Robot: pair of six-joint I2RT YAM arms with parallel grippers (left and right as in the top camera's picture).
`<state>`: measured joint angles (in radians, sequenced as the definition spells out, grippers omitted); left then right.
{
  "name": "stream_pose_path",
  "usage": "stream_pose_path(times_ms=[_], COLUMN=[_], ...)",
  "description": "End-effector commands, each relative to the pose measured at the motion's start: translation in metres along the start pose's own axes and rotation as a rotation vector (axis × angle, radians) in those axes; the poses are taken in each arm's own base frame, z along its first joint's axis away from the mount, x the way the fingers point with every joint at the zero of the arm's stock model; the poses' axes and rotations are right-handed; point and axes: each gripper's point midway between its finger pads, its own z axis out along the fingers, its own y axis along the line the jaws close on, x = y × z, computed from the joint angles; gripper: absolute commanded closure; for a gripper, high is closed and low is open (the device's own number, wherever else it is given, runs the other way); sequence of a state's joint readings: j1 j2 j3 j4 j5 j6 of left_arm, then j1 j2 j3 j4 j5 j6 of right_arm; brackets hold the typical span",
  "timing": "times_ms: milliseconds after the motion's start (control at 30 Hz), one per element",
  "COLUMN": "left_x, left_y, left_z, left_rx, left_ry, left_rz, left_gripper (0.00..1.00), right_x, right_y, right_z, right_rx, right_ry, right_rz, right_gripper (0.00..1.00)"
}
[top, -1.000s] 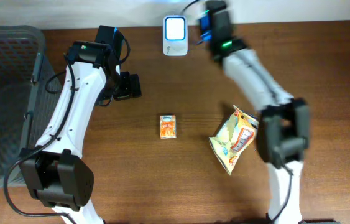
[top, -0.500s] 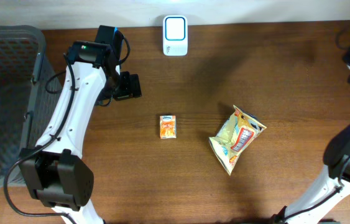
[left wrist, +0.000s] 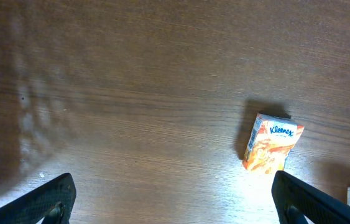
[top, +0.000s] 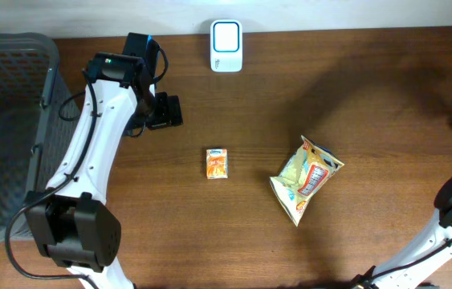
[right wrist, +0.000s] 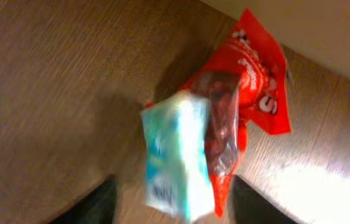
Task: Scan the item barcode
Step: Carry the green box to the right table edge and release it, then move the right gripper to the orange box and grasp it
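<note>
Once swung off the scanner (top: 226, 46) and out to the far right edge of the desk (top: 386, 96), went from clamped shut to jaws apart on the right end effector (right wrist: 176, 202). Seeing clear gaps either side of the pale blue pack (right wrist: 176, 155) in the right wrist view, so no grip on it now. Blurred, so can't tell whether resting or mid-drop. Sits against the red packet (right wrist: 252, 93), partly over it. Reads as a release after the scan pass: judging that pack done and being dropped at the right-side pile. Can't confirm an actual scan from these views.

Left end effector (left wrist: 173, 180) fully open, holding nothing, hovering over bare desk, same pose as a second ago. Kleenex pack (top: 217, 163) mid-desk, lying flat, ahead of it in the left wrist view. Snack bag (top: 306, 178) to the right of that, apart from it, also untouched. Basket (top: 9, 128) at far left.

Guessing next: pick the Kleenex pack or the snack bag, find the barcode face, present to the scanner window. Watch for crinkled bag film hiding the code.
</note>
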<state>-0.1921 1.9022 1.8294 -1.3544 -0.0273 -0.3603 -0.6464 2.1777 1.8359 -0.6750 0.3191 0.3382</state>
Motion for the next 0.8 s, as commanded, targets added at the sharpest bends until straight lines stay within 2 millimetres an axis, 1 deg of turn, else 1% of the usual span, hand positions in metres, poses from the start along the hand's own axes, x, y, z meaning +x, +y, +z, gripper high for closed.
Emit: stream_pose_path(times_ms=[0, 67, 133, 233, 300, 367, 400, 467, 500, 567, 600, 667, 767], left_x=[0.0, 0.0, 0.0, 0.0, 0.0, 0.0, 0.0, 0.0, 0.0, 0.0, 0.0, 0.0, 0.0], left_y=[0.003, 0.003, 0.003, 0.003, 0.003, 0.003, 0.003, 0.003, 0.003, 0.003, 0.003, 0.003, 0.003], left_z=[0.003, 0.003, 0.003, 0.003, 0.003, 0.003, 0.003, 0.003, 0.003, 0.003, 0.003, 0.003, 0.003], left_rx=[-0.01, -0.01, -0.01, -0.01, -0.01, -0.01, -0.01, -0.01, -0.01, -0.01, -0.01, -0.01, -0.01], left_ry=[0.005, 0.006, 0.006, 0.006, 0.006, 0.006, 0.006, 0.006, 0.006, 0.006, 0.006, 0.006, 0.005], left_rz=[-0.015, -0.015, -0.015, -0.015, -0.015, -0.015, -0.015, -0.015, -0.015, -0.015, -0.015, -0.015, -0.015], left_gripper=[0.01, 0.01, 0.01, 0.01, 0.01, 0.01, 0.01, 0.01, 0.01, 0.01, 0.01, 0.01, 0.01], right_x=[0.005, 0.005, 0.001, -0.011, -0.018, -0.023, -0.02, -0.007, 0.007, 0.04, 0.065, 0.106, 0.201], right_y=[0.001, 0.0, 0.003, 0.031, 0.056, 0.088, 0.1, 0.119, 0.131, 0.148, 0.155, 0.165, 0.184], right_z=[0.0, -0.005, -0.016, -0.056, -0.093, -0.15, -0.173, -0.209, -0.231, -0.261, -0.275, -0.289, -0.307], right_rx=[-0.013, -0.015, -0.049, -0.257, -0.458, -0.733, -0.834, -0.999, -1.096, -1.229, -1.282, -1.3, -1.214], right_ry=[0.021, 0.025, 0.021, 0.013, 0.014, 0.017, 0.03, 0.079, 0.138, 0.274, 0.343, 0.414, 0.542], right_rz=[0.004, 0.003, 0.008, 0.023, 0.023, 0.002, -0.017, -0.055, -0.08, -0.133, -0.198, -0.344, -0.665], right_gripper=[0.28, 0.26, 0.24, 0.22, 0.2, 0.17, 0.16, 0.12, 0.12, 0.06, 0.04, 0.04, 0.04])
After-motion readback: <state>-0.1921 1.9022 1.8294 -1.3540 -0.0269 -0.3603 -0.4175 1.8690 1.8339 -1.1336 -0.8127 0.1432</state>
